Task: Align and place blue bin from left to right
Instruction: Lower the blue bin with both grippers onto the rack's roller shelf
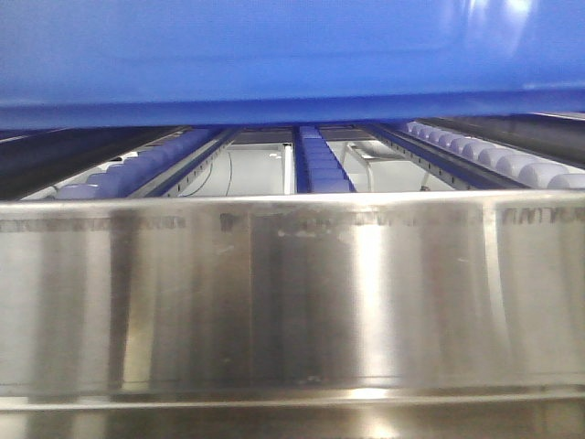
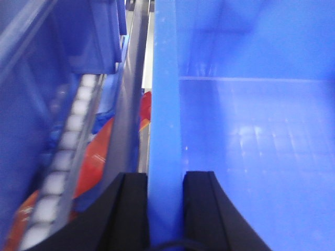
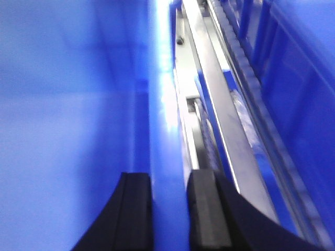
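Note:
The blue bin point(image 1: 292, 55) fills the top of the front view, its underside hanging above the roller tracks. In the left wrist view my left gripper point(image 2: 165, 180) is shut on the blue bin's point(image 2: 251, 130) left rim, one black finger point(image 2: 131, 209) outside and one inside. On the other side, my right gripper point(image 3: 168, 180) is shut on the blue bin's point(image 3: 73, 115) right rim, with the inner wall to its left and one finger point(image 3: 207, 209) outside.
A shiny steel panel point(image 1: 292, 293) crosses the front. Behind it run roller tracks point(image 1: 320, 160) with white and blue rollers. A darker blue bin point(image 2: 99, 36) and red material point(image 2: 99, 151) lie left of the bin; steel rails point(image 3: 220, 115) and another dark bin point(image 3: 298, 94) lie right.

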`<action>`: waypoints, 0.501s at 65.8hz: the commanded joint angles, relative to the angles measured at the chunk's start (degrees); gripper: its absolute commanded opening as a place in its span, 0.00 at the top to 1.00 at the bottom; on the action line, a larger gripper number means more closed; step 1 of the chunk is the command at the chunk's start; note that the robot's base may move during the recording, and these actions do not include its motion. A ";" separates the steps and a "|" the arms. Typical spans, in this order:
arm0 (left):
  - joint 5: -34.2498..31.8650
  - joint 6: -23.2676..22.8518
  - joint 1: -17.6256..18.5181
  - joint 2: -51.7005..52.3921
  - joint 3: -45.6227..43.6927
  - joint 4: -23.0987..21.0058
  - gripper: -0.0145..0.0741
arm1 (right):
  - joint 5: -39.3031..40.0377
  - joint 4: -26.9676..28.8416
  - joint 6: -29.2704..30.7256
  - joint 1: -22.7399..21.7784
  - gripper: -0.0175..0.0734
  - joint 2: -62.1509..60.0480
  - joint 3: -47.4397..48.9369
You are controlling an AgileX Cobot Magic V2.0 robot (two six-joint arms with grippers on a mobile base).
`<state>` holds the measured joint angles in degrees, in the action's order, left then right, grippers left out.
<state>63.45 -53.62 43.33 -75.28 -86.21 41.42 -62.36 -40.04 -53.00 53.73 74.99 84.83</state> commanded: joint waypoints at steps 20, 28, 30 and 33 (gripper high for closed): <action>-16.50 5.67 -8.58 -8.08 -1.77 -14.44 0.96 | 14.98 0.74 -0.52 -5.68 0.89 7.08 1.25; -16.50 5.67 -9.14 -9.46 -1.77 -14.44 0.96 | 14.52 0.74 -0.52 -5.68 0.89 8.90 1.25; -16.50 5.67 -9.27 -9.58 -1.77 -14.44 0.96 | 14.37 0.74 -0.52 -5.68 0.89 9.28 1.25; -16.50 5.67 -9.27 -9.67 -1.77 -14.44 0.96 | 14.12 0.74 -0.52 -5.68 0.89 9.82 1.25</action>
<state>54.84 -47.41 33.14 -85.38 -86.87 30.73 -58.12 -39.60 -52.54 47.16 84.34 84.96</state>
